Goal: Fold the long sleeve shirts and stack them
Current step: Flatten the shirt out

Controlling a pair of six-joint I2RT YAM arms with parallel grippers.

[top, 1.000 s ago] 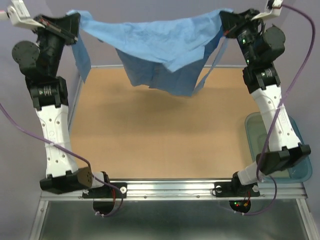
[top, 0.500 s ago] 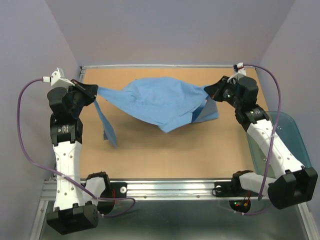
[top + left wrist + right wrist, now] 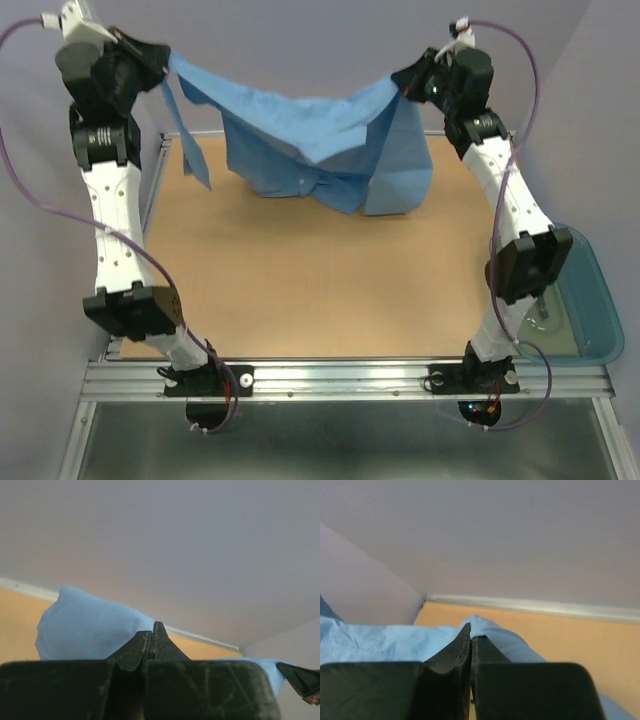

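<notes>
Above the far half of the counter [image 3: 320,290], the shirt [image 3: 300,130] hangs stretched between my two arms, held up at both ends.

Left jaws: closed and gripping the shirt. The left wrist view shows both tips pressed flat together with no gap, and the light blue fabric bunches just behind them, to their left. In the top view, my left arm [image 3: 115,220] stands raised at the left edge of the counter, pinching one upper corner of the shirt high at the far left.

Right jaws: closed and gripping the shirt. The right wrist view shows the tips meeting on a small fold of blue fabric, with more of it spread out to the left. In the top view, my right arm [image 3: 505,195] reaches up at the right side and holds the opposite upper corner somewhat lower.

Shirt condition: the upper edge sags in a shallow curve between the two grip points. The body hangs in loose, wrinkled folds below that edge. One sleeve [image 3: 188,140] dangles as a narrow strip just below the left grip. A broad panel [image 3: 400,170] hangs straight down below the right grip. I cannot tell whether the lowest hem touches the counter.

Other items: a translucent teal tub [image 3: 600,330] sits at the right edge of the counter, beside my right arm's base and well apart from the shirt.
</notes>
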